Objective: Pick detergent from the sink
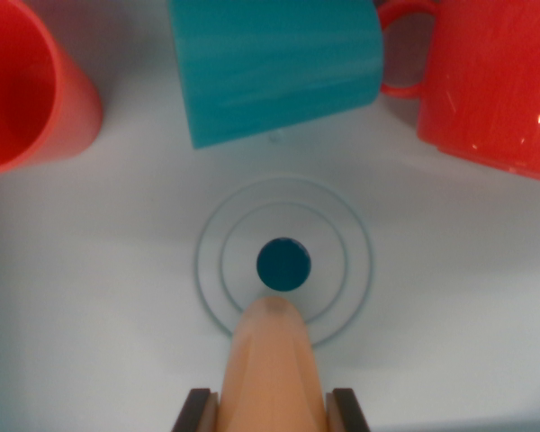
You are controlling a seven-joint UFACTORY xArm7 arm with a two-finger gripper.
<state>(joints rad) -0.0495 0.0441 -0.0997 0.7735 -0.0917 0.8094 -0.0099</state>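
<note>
Tool [272, 409] clamped on peach bottle [274, 360]

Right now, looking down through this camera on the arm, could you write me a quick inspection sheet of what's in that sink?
Surface: pale sink floor, with ringed drain at centre, dark blue hole.
Job's things: peach detergent bottle, tapered, its tip reaching the drain's edge, sitting between the fingers.
Clutter: red cup at the wrist view's upper left, open mouth visible; teal cup top centre; red mug with handle at upper right. All apart from the bottle.
Grippers: gripper, dark fingers at both sides of the bottle, apparently closed on it.
Cables: nothing seen.
Surroundings: nothing seen beyond the sink.
</note>
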